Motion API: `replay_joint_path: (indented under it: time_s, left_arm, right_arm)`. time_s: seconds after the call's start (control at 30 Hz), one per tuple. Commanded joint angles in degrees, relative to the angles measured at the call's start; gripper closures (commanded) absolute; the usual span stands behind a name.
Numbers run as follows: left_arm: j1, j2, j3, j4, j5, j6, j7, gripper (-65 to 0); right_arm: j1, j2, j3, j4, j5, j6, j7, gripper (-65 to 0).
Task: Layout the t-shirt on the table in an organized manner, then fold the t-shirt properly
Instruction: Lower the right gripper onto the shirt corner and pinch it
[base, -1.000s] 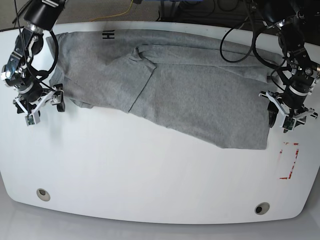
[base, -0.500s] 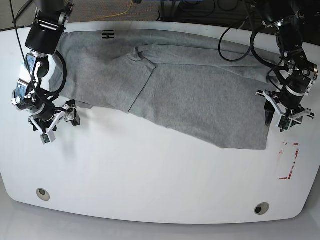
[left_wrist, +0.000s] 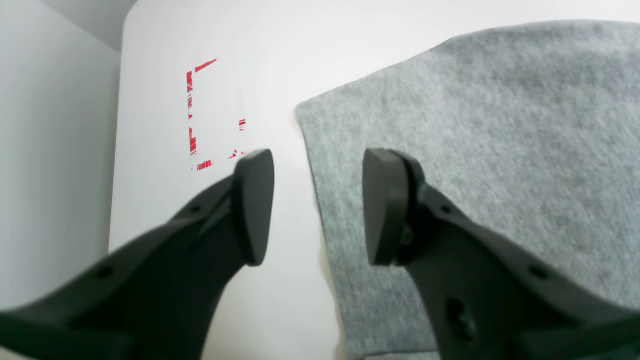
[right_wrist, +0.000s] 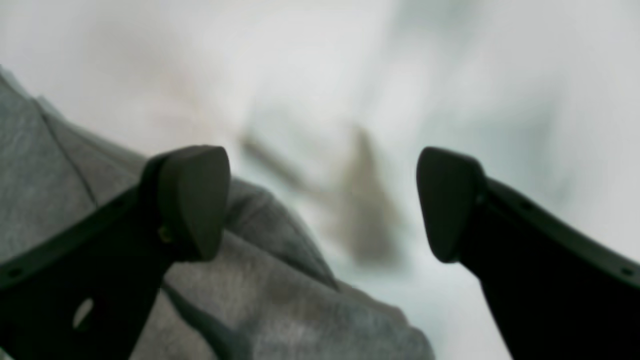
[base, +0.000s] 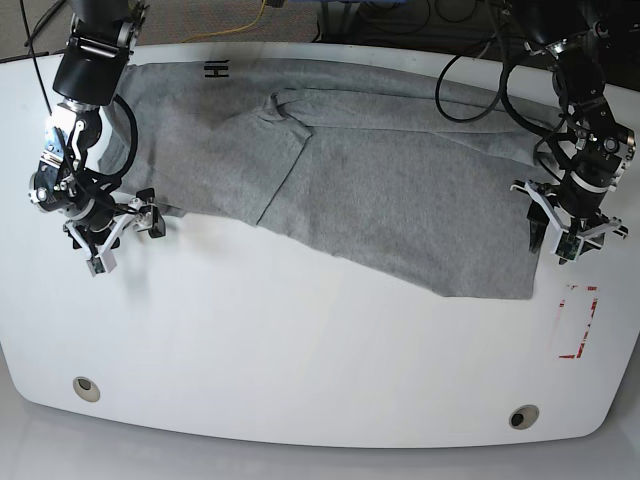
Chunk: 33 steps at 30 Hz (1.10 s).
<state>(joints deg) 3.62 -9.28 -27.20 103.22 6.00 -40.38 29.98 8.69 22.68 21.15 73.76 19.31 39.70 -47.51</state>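
You are looking down at a big shiny white table with round corners. It has two small round holes near its front edge and a red rectangle mark near the front corner, on the base view's right. Behind the table you can see a dark floor with black cables and one yellow cable.

The grey t-shirt lies spread across the back half of the table. It is not flat. A flap is folded over near the middle, and the front edge runs at a slant. You can see some black letters at the back edge of the shirt.

Your left gripper is at the shirt's edge, on the base view's right. Its jaws are partly apart and hold nothing. One finger hangs over the grey cloth and the other over bare white table, with the shirt's edge between them. The fingers do not touch the cloth. The red mark is just past this gripper.

Your right gripper is at the other end of the shirt. Its jaws are wide apart and hold nothing. A bunched fold of the shirt sits under one finger. The other finger is over bare table. That wrist picture is blurry.
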Motion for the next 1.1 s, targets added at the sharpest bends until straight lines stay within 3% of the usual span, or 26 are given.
replay_joint_path:
  time_s: [0.0, 0.87, 1.07]
  left_arm:
    - [-0.85, -0.79, -0.18, 0.82, -0.68, 0.38, -1.45, -26.7]
    - [-0.76, -0.79, -0.18, 0.65, -0.68, 0.38, -1.45, -26.7]
    - [-0.76, -0.88, -0.18, -0.49, -0.68, 0.38, -1.45, -26.7]
  right_arm:
    - [0.15, 0.93, 0.26, 0.66, 0.34, 0.3, 2.1, -55.9]
    - [-4.42, 0.84, -2.47, 0.93, 0.6, 0.3, 2.89, -55.7]
    - [-4.42, 0.84, -2.47, 0.93, 0.6, 0.3, 2.89, -47.5]
